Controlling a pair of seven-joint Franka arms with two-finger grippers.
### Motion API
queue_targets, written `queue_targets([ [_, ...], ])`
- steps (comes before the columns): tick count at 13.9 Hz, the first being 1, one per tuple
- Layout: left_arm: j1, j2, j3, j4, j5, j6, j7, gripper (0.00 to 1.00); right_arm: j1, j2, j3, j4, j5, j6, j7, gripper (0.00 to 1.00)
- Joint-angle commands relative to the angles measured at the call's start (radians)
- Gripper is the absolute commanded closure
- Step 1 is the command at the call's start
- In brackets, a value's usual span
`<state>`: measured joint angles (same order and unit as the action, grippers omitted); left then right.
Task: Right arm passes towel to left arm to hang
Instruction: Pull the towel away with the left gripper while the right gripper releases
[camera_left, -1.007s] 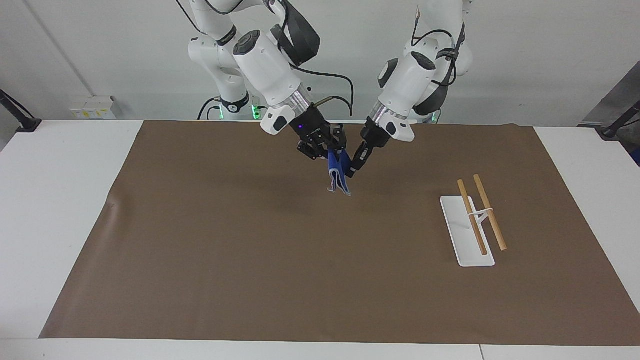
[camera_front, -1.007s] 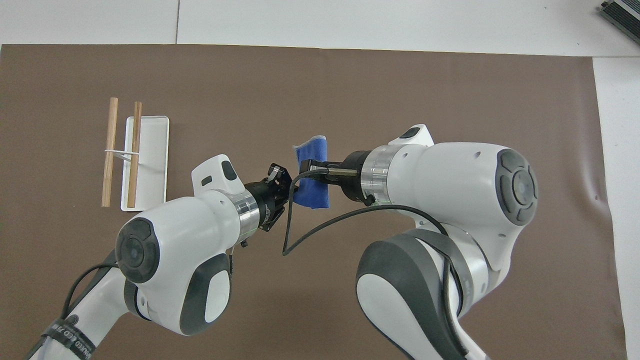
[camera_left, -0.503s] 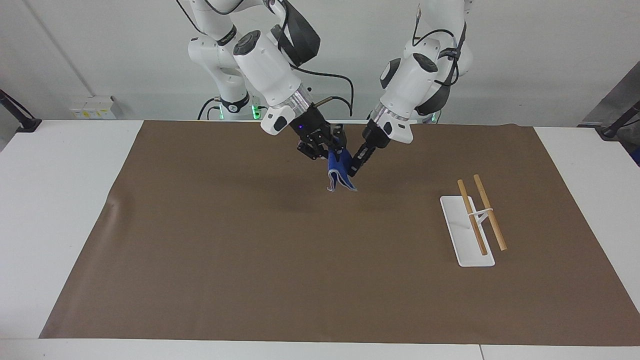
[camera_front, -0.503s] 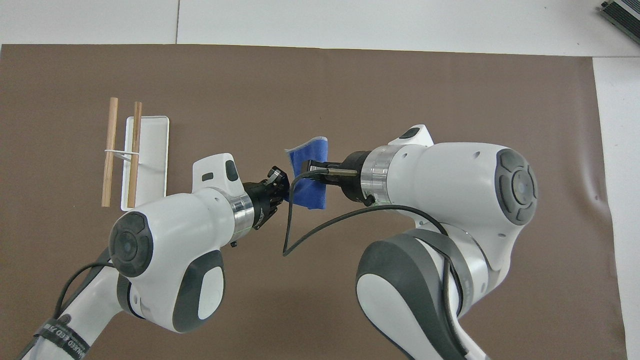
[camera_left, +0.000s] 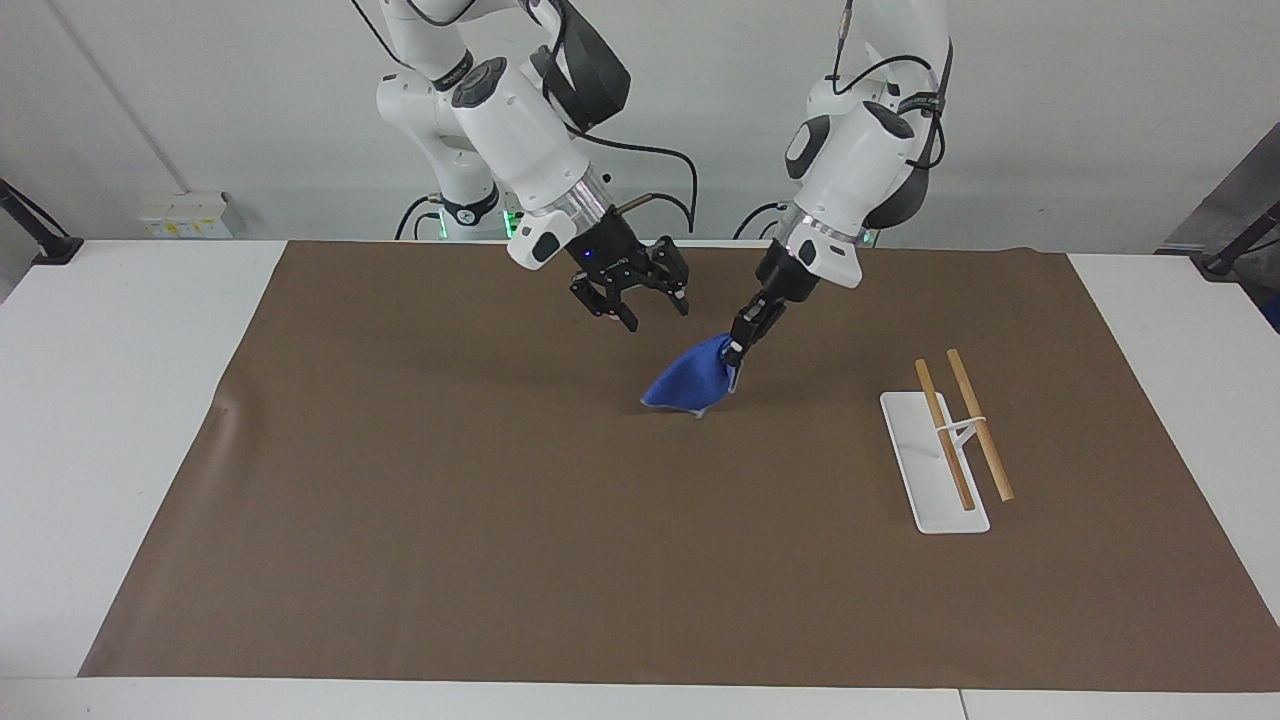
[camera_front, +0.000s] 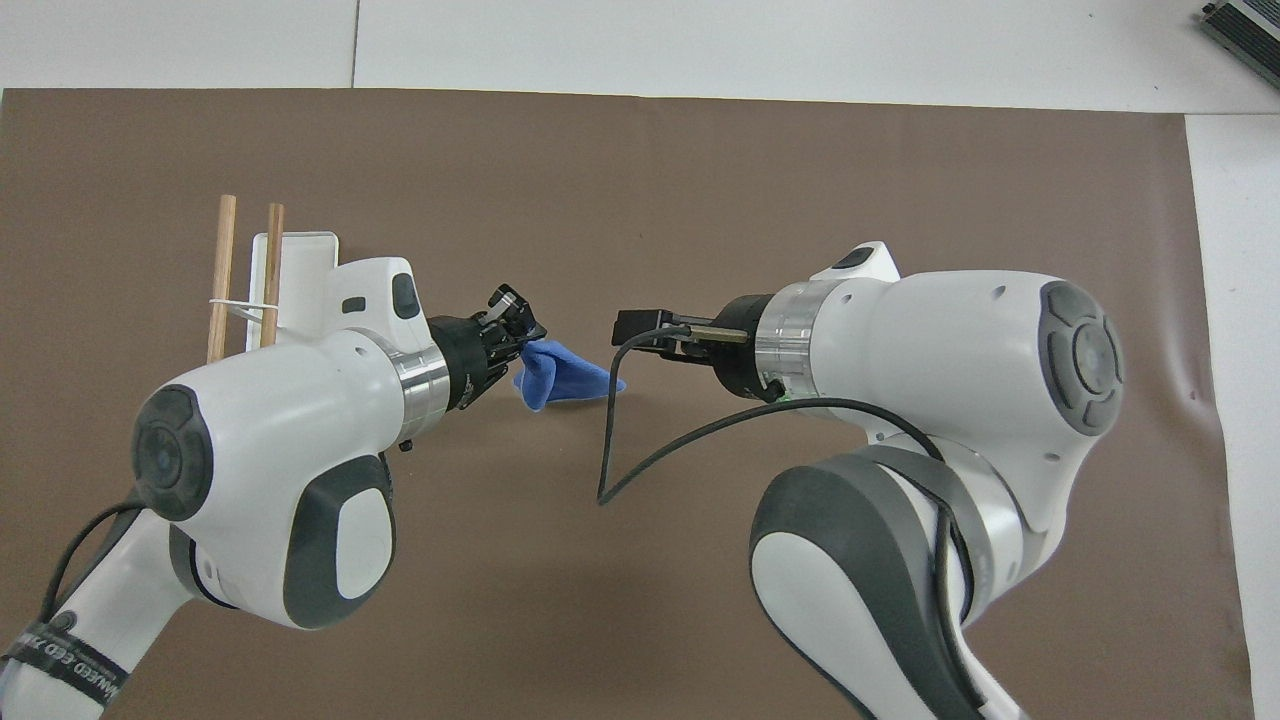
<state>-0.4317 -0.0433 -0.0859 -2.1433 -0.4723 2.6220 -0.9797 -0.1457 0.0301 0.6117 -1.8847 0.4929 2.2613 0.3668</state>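
Towel (camera_left: 688, 382) hanging from left hand (camera_left: 741, 345), clamped on one corner, low over table (camera_left: 500, 520). Rack (camera_left: 945, 445) toward left arm's end, rods pointing away from robots. Right hand (camera_left: 640, 297) spread apart, empty, over table beside towel.

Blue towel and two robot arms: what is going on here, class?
The left gripper is shut on one corner of the towel, which hangs from it over the brown mat. The right gripper is open and holds nothing, over the mat beside the towel. The rack with two wooden rods stands bare toward the left arm's end of the table.
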Motion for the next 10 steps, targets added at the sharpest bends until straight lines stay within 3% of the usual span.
queue_targets([
  [1, 0.059, -0.01, -0.005, 0.034, -0.008, -0.023, 0.033, 1.0, -0.089, -0.051, -0.003, -0.008, 0.012, -0.132, -0.023, 0.0],
  [5, 0.186, -0.003, -0.005, 0.098, -0.003, -0.097, 0.081, 1.0, -0.193, -0.081, -0.036, -0.005, -0.065, -0.291, -0.058, 0.0],
  [8, 0.319, -0.006, -0.003, 0.1, -0.002, -0.186, 0.205, 1.0, -0.209, -0.096, -0.082, -0.005, -0.255, -0.292, -0.121, 0.0],
  [10, 0.411, -0.007, -0.003, 0.1, -0.002, -0.22, 0.309, 1.0, -0.209, -0.102, -0.127, -0.005, -0.284, -0.295, -0.147, 0.0],
])
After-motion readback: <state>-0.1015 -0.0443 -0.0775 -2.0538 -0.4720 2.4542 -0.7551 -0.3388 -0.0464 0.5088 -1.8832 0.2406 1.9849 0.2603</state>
